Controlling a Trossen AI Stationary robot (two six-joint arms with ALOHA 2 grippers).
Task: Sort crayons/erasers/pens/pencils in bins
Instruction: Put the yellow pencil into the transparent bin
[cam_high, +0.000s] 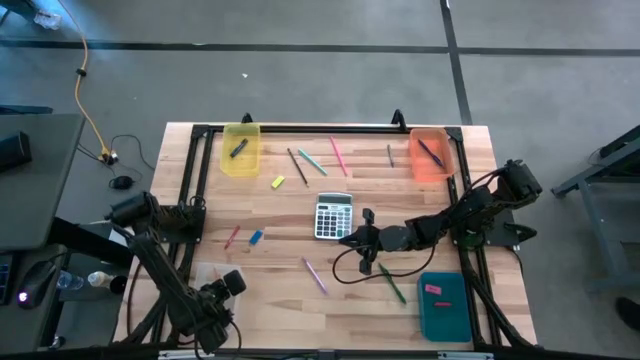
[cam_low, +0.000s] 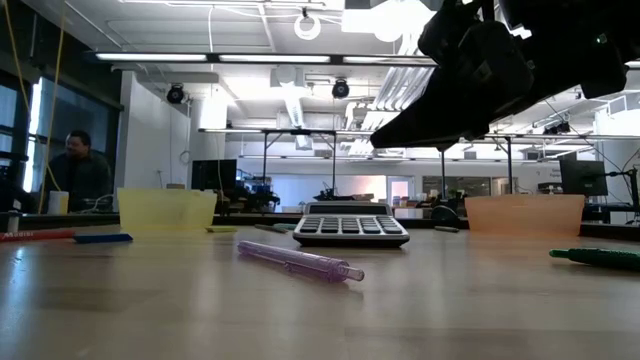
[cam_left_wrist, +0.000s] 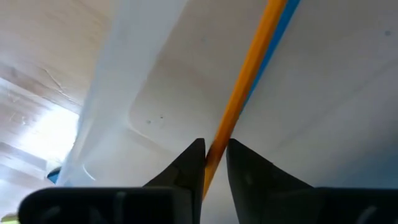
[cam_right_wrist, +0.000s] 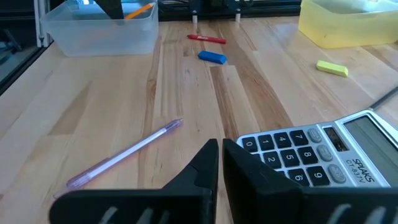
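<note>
My left gripper (cam_high: 226, 284) is down in the clear bin (cam_high: 205, 277) at the near left, shut on an orange pencil (cam_left_wrist: 249, 68). A blue pencil (cam_left_wrist: 287, 25) lies right behind it in the bin. My right gripper (cam_high: 352, 239) is shut and empty. It hovers above the table at the near side of the grey calculator (cam_high: 333, 215). A purple pen (cam_high: 315, 275) and a green pen (cam_high: 392, 283) lie flat on the table near it. The yellow bin (cam_high: 241, 150), orange bin (cam_high: 432, 155) and teal bin (cam_high: 444, 305) stand on the table. My left gripper pinches the orange pencil's shaft (cam_left_wrist: 216, 149) between its two fingers, which reach down into the clear bin. The pencil runs on ahead of the fingers along the bin's inside. In the right wrist view one end (cam_right_wrist: 140, 9) shows slanting above the bin's rim.
A red crayon (cam_high: 232, 237) and a blue eraser (cam_high: 256, 238) lie left of the calculator. A yellow eraser (cam_high: 278, 182) and several pens and pencils (cam_high: 312, 162) lie toward the far edge. A pink eraser (cam_high: 433, 289) lies in the teal bin. A person (cam_low: 80, 170) sits beyond the table.
</note>
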